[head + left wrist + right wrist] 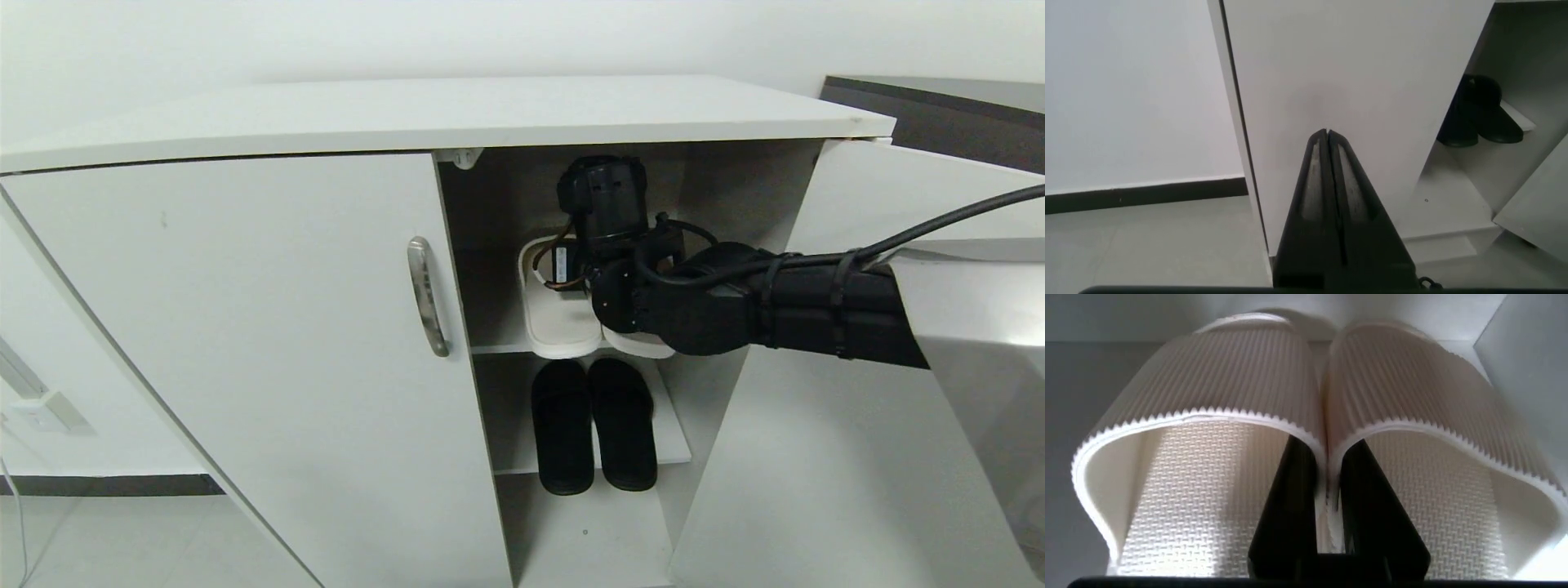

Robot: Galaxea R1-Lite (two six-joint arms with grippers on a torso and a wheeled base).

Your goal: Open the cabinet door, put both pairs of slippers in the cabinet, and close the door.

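White slippers (559,322) sit side by side on the upper shelf (498,347) of the cabinet (449,114), toes pointing to the back wall. The right arm (775,314) reaches through the open side of the cabinet. The right gripper (1329,490) has one finger inside each slipper and is closed narrowly on the two adjoining straps, pinching the pair together. Black slippers (592,425) lie as a pair on the lower shelf (514,441), heels overhanging its front edge. The right door (816,457) stands swung wide open. The left door (245,327), with its metal handle (428,296), is closed. The left gripper (1327,143) hangs low in front of that closed door, its fingers pressed together and holding nothing.
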